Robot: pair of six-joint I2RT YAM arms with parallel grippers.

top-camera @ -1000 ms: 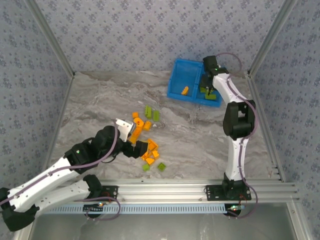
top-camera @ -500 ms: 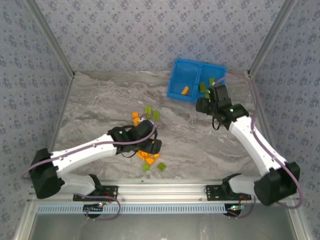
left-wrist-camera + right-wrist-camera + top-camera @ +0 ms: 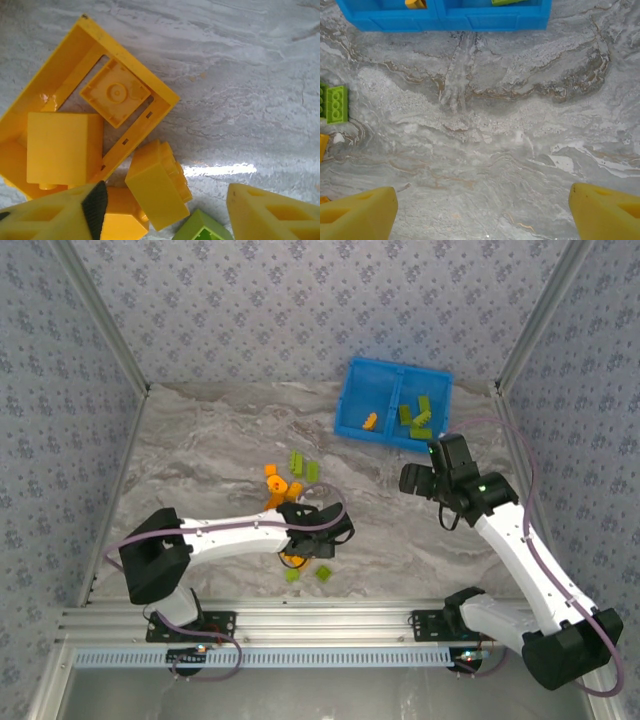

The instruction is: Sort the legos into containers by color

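Blue bin (image 3: 350, 392) sits far right on the table (image 3: 200, 450), turned a bit off square. The left compartment (image 3: 362, 390) has one orange brick (image 3: 369, 421) near its front wall. The right compartment (image 3: 436, 390) has a few green bricks (image 3: 414, 418), three or four, hard to count from up top. So each side is one color.

The other legos are in a loose pile (image 3: 285, 490) mid-table, well apart from the bin. It's mostly orange, with some far greens (image 3: 303, 465) on the bin side and two near greens (image 3: 308, 574) toward the arm bases.

Left gripper (image 3: 322, 540) is down over the near end of the pile. On its wrist cam the jaws stand apart, not clamped on anything. A studded orange brick (image 3: 157, 192) lies between the fingertips, with a green corner (image 3: 202, 231) just beside it. The left finger (image 3: 50, 217) is right next to another orange piece (image 3: 122, 220); can't tell if they touch. Past those is a big orange frame (image 3: 132, 59), with a small square piece (image 3: 116, 92) in its opening and an orange block (image 3: 62, 147) over one corner.

Right gripper (image 3: 412, 478) hangs over bare table between bin and pile, nearer the bin. Its jaws are wide apart with just marble between them. Its cam has the bin wall (image 3: 445, 22) along the top and an edge green brick (image 3: 335, 104) at the left, well away from the fingers (image 3: 357, 212).
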